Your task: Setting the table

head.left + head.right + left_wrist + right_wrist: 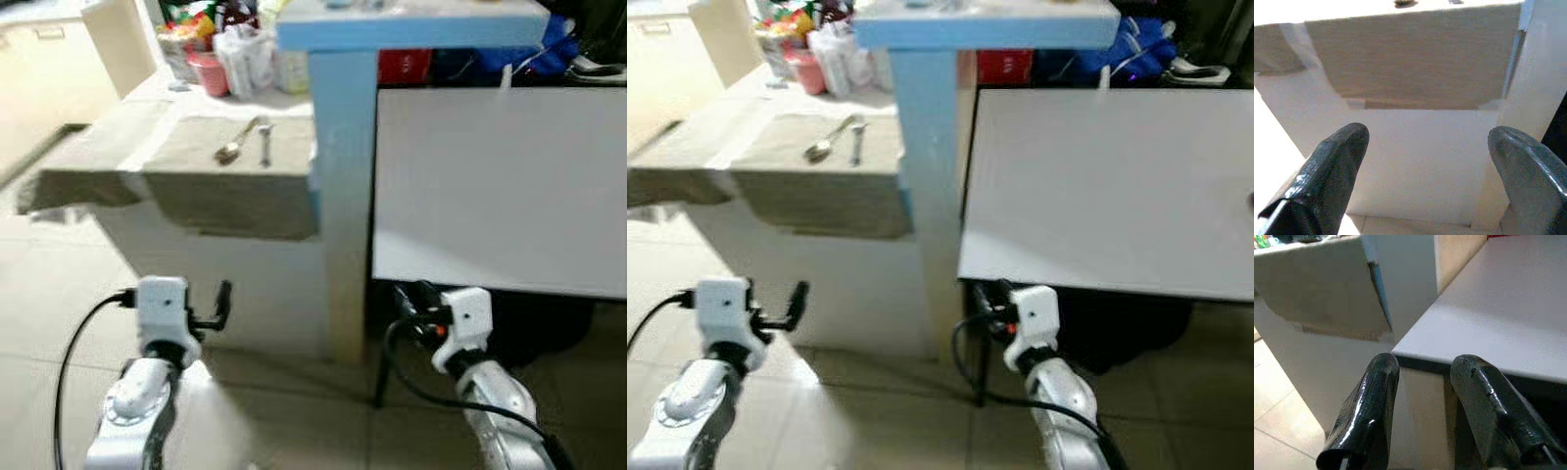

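Note:
A spoon [235, 143] and a second silver utensil [265, 144] lie side by side on a tan placemat [230, 181] that hangs over the front edge of a white counter [245, 284]. A bare white table [500, 186] stands to the right of it. My left gripper [1425, 142] hangs low in front of the counter, below the placemat, open wide and holding nothing. My right gripper [1422, 367] is held low under the near edge of the white table, its fingers [1376, 401] a small way apart with nothing between them.
A pale blue post [343, 196] with a blue shelf on top stands between counter and table. Bags, a pink cup [208, 73] and other clutter sit at the counter's back. Tiled floor [59, 294] lies below and to the left.

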You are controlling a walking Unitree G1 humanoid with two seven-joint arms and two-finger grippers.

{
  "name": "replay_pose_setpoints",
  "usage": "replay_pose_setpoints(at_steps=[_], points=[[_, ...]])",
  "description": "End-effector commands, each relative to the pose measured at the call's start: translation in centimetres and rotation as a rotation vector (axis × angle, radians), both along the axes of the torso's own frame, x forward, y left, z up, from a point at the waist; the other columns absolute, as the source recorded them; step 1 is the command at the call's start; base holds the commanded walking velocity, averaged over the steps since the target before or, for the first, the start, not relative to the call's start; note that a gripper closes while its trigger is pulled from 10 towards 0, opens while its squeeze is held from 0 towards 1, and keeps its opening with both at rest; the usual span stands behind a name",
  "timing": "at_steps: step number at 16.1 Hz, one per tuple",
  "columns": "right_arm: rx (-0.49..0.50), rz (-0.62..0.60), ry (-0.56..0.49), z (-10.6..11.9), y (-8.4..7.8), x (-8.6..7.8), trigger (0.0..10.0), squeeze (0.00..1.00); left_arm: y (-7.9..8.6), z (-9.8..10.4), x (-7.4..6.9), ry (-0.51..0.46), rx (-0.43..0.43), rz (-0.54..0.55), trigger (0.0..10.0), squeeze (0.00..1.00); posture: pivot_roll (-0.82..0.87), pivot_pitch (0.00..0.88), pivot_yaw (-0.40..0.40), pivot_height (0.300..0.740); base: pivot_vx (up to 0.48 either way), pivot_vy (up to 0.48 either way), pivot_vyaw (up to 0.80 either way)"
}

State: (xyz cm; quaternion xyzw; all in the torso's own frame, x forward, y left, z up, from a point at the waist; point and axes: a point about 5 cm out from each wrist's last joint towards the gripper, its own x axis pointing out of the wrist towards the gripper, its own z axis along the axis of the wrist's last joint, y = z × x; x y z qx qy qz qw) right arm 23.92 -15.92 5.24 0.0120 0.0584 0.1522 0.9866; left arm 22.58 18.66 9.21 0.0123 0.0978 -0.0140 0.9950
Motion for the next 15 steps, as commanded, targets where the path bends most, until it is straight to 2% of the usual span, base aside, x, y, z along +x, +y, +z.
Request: replay_pose_setpoints(at_steps=[1,5,9,13,15], points=[[0.001,0.012,-0.032,0.7,0.1,0.5,10.0,0.00,0.4,0.0,0.3,-0.001,0.014,0.013,10.0,0.00,-0.16,0.000,0.101,0.740,0.000,0.480,0.00],[0.002,0.009,-0.045,1.1,0.1,0.5,10.0,0.00,0.7,0.1,0.7,0.009,-0.011,0.036,10.0,0.00,-0.16,0.000,0.105,0.740,0.000,0.480,0.00],[0.002,0.011,-0.054,1.4,0.3,0.5,10.0,0.00,0.4,0.5,1.5,-0.015,0.019,0.018,10.0,0.00,-0.17,0.000,0.104,0.740,0.000,0.480,0.00],[0.001,0.008,-0.062,1.8,0.4,0.6,10.0,0.00,0.4,1.1,2.0,-0.044,0.038,0.025,10.0,0.00,-0.17,0.000,0.106,0.740,0.000,0.000,0.00],[0.000,0.008,-0.062,1.9,0.5,0.7,10.0,0.00,0.5,1.2,2.1,-0.052,0.036,0.050,10.0,0.00,-0.17,0.000,0.104,0.740,0.339,0.127,0.00]])
